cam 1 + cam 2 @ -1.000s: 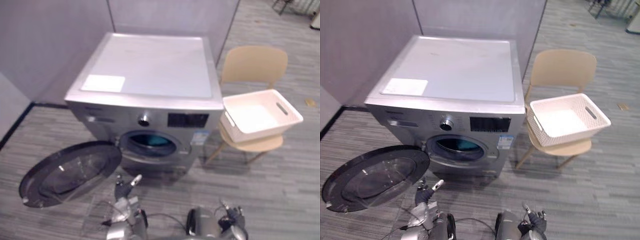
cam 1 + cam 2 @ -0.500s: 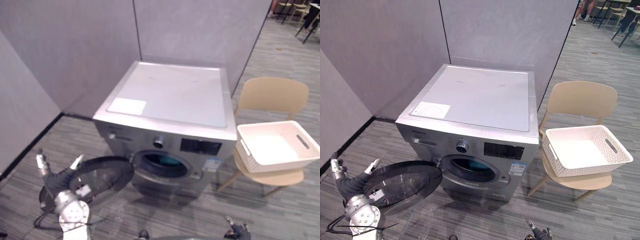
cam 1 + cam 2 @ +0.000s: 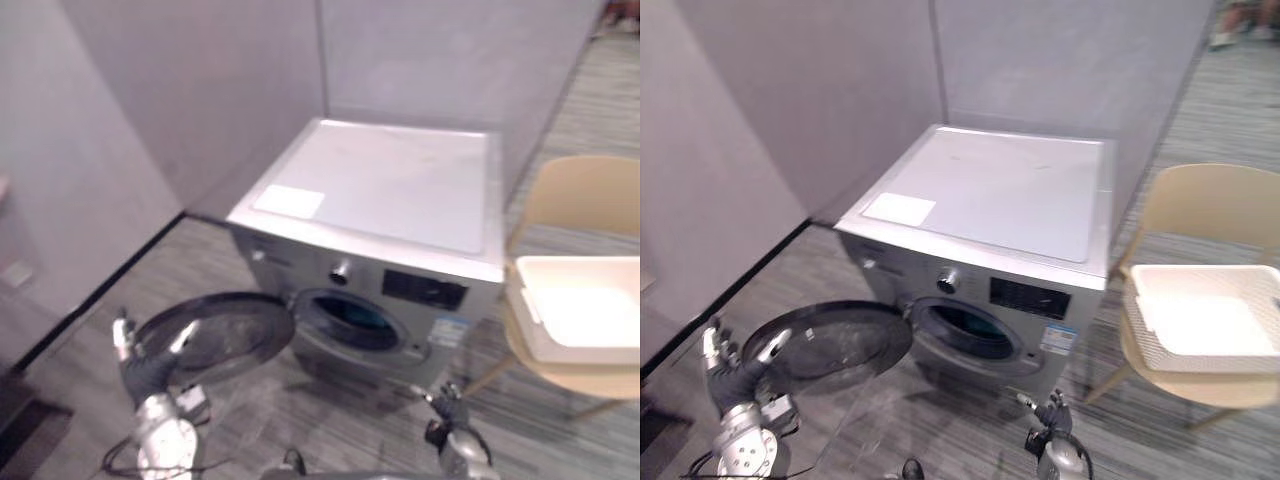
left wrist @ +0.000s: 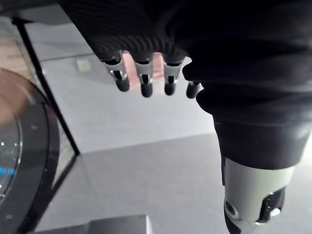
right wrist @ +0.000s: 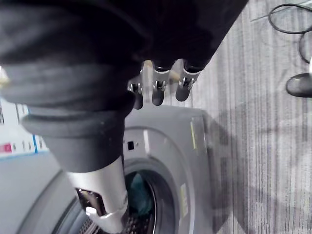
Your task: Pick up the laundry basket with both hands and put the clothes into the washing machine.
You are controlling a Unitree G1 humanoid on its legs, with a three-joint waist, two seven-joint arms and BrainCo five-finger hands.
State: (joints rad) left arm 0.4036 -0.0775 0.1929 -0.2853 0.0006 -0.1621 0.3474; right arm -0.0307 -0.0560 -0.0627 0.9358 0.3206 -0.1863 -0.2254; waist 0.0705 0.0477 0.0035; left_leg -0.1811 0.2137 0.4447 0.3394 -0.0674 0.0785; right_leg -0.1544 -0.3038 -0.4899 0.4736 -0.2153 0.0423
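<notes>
The basket [image 3: 1145,330] sits on the chair [image 3: 1210,200] just right of the washer [image 3: 990,200], well apart from both hands. It looks empty. A teal cloth [image 5: 138,194] lies in the drum, past the open door [image 3: 835,340]. The left robot hand [image 3: 735,365] is raised by the door's outer rim, fingers spread and holding nothing. The right robot hand [image 3: 1050,415] hovers low before the washer's front, fingers loose and also empty.

The nearest risk is the door. It lies swung wide and low, just beside the left robot hand, so a sweep of that arm toward the basket could strike the rim or push the door partly shut over the drum mouth.

The chair is the second risk. It is light on thin legs, and the basket's near end seems to reach past the seat. A one-sided pull or a nudge from the right robot hand could tip the basket off or shove the chair away.

If the basket is indeed empty, lifting it would add nothing to the drum.

Grey panels close off the space behind the washer and along the robot's left, so room is tight there. Open floor [image 3: 970,420] lies in front of the washer and toward the chair. That is probably the freer path, keeping clear of the washer's right front corner.
</notes>
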